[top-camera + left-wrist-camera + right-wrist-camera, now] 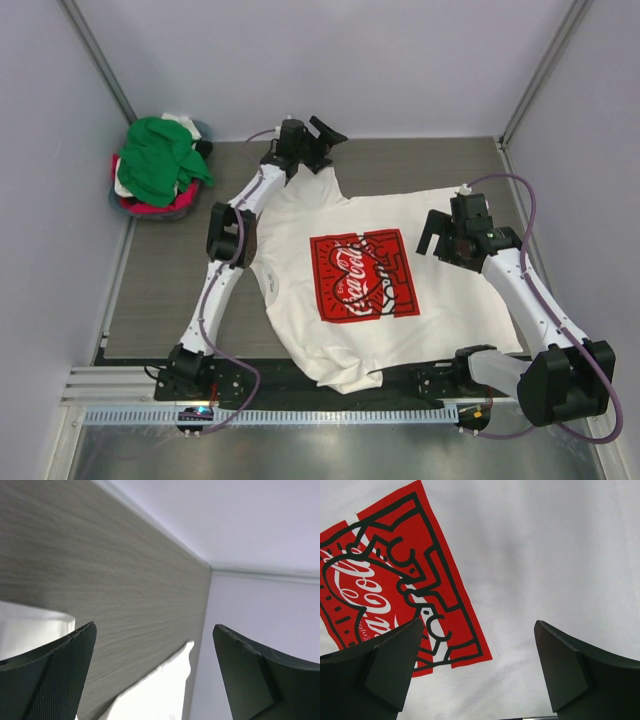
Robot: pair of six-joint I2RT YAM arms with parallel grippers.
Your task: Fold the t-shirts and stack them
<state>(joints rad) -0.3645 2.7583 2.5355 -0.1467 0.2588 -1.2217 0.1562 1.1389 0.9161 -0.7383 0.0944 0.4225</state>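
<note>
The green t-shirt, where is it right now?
In the top view, the green t-shirt lies atop the clothes heap at the far left, against the left wall, well left of the left pincer.

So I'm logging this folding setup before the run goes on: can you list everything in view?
cream-white t-shirt: one, cream-white, spread flat mid-table, print side up.
print: one, red square with black and white lines, on that shirt's chest.
pile of t-shirts: one heap, green on top, white and pink-red beneath, far left corner.
table: one, grey wood-grain, under it all.
rail: one, metal, along the near edge.
left gripper: one, black, open, by the shirt's far left corner.
right gripper: one, black, open, above the shirt, right of the print.
</note>
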